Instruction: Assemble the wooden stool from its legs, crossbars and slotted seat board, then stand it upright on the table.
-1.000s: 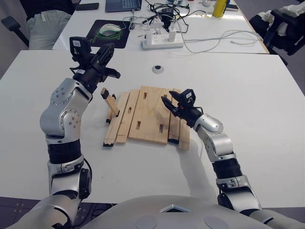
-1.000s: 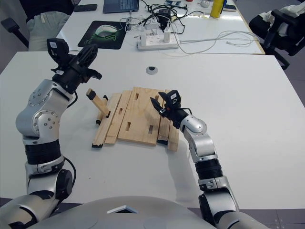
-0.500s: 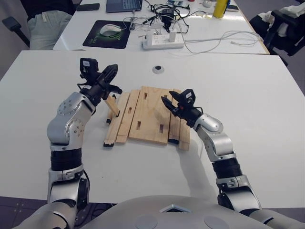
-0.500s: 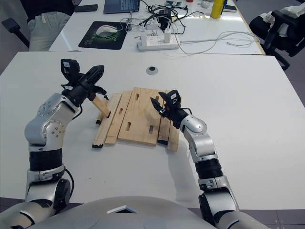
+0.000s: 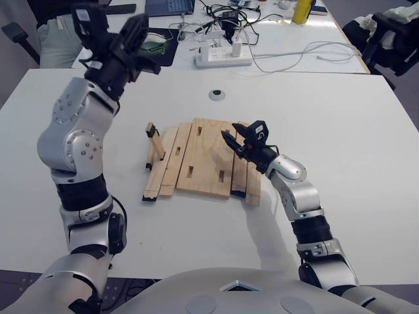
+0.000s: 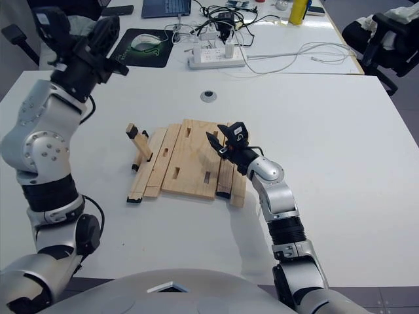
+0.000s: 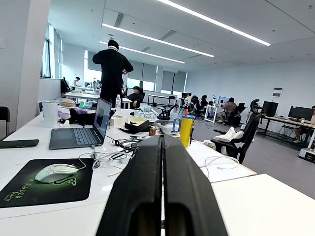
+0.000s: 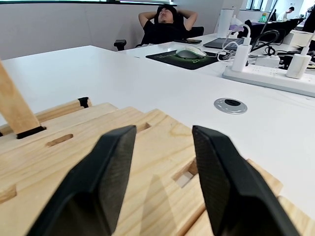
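Observation:
The slotted seat board (image 5: 206, 157) lies flat at mid-table. Two long wooden bars (image 5: 163, 167) lie against its left edge, and more bars (image 5: 245, 180) lie half under its right edge. A short black-tipped piece (image 5: 152, 139) stands nearly upright from the left bars. My right gripper (image 5: 228, 139) hovers just above the board's right part, open and holding nothing; its fingers (image 8: 110, 162) straddle a slot (image 8: 184, 173). My left gripper (image 5: 141, 55) is raised high over the table's far left, well away from the wood, its fingers (image 7: 147, 196) pressed shut on nothing.
A round cable grommet (image 5: 217, 95) sits behind the wood. On the desk beyond are a power strip (image 5: 222, 55) with cables, a mouse pad (image 5: 147, 46) and a yellow bottle (image 5: 302, 10). Bare white tabletop (image 5: 353, 144) spreads to the right and front.
My left arm dipped down to the short piece, then swung up and back to the far left. That piece now stands more upright. The right arm has stayed put.

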{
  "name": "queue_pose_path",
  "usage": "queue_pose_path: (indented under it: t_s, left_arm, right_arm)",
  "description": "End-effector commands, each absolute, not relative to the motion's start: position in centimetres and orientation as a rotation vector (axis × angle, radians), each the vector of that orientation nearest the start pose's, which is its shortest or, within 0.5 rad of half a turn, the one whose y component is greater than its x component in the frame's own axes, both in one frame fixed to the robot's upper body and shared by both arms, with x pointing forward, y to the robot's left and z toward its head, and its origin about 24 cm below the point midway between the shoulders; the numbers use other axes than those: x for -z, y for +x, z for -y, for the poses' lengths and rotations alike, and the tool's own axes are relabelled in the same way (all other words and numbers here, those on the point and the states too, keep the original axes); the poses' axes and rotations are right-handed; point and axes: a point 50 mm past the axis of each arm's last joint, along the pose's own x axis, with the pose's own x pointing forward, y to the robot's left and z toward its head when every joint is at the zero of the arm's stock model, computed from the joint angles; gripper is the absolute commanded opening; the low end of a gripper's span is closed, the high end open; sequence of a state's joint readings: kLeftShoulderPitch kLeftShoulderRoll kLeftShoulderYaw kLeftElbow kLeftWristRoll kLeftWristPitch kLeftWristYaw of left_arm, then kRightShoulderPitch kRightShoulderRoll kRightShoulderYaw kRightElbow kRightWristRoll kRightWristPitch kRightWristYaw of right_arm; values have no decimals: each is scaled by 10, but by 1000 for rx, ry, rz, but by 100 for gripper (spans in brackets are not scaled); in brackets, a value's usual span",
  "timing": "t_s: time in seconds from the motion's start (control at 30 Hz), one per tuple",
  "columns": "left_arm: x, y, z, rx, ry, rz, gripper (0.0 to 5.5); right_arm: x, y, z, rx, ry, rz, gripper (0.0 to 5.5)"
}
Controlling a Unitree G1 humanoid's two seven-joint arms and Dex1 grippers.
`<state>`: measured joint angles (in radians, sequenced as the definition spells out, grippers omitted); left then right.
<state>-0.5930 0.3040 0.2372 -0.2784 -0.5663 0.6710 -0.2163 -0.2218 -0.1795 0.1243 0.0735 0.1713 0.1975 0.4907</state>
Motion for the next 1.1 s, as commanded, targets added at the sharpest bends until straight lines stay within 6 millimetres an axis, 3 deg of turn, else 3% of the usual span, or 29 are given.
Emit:
queue_pose_path:
  t_s: [0.03,0.47,0.57,0.63,0.73,0.8,0.87,0.93,1.1]
  left_arm:
    - [-228,303,-164,445,-195,227,3]
    - [-233,302,-164,444,-198,230,3]
    - [-224,303,-164,439,-202,191,3]
    - [-205,302,-165,431,-199,117,3]
    - [-159,297,-162,442,-218,-53,3]
    - [-104,287,-165,410,-211,-259,3]
    - [-72,273,-170,376,-198,-355,3]
    - [-81,278,-165,389,-207,-290,3]
    - [-133,296,-150,450,-225,-74,3]
  right_arm:
    - [-63,284,117,-655,-26,-82,214]
    - [-63,282,118,-660,-28,-86,214]
    - [-63,281,118,-660,-27,-87,214]
    - [-63,281,117,-664,-28,-87,214]
    - [-64,280,117,-670,-28,-88,214]
    - [-65,279,116,-674,-29,-89,214]
    - [-67,281,113,-694,-32,-88,214]
    - [-68,281,115,-692,-35,-88,214]
    - [-66,282,115,-689,-37,-91,214]
